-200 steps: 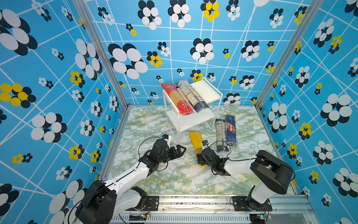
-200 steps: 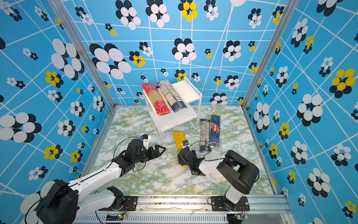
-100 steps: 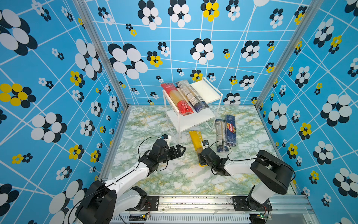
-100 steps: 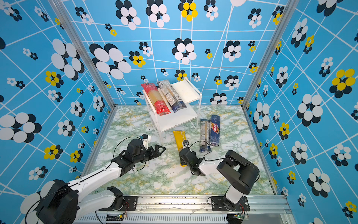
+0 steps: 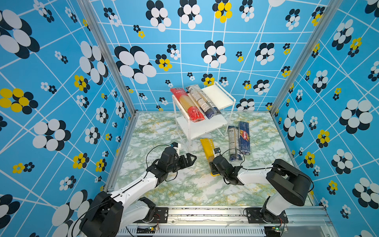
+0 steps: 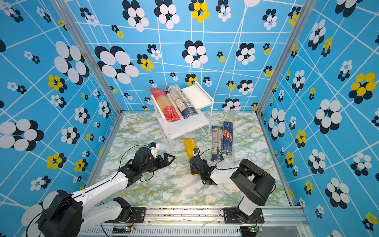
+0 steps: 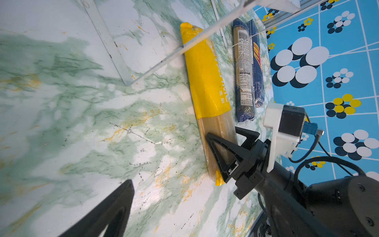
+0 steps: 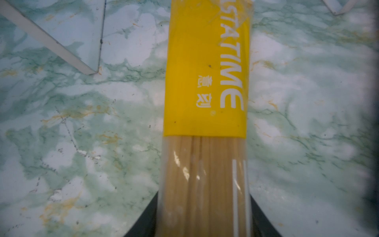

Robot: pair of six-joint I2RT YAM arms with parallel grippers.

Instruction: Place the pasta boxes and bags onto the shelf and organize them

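Shelf (image 5: pixel 217 96): the upper board carries the red-ended pack (image 5: pixel 188 104) and a navy-ended pack (image 5: pixel 202 100), with bare board beside them.
Yellow pack (image 5: pixel 207 146): lies flat on the table (image 5: pixel 184 188), just in front of the shelf.
Right gripper (image 7: pixel 222 133): clenched on the yellow pack's clear end.
Left gripper (image 5: pixel 189 159): spread, empty, hovering.
Our lift: the end grip may droop, so we raise slowly and level.
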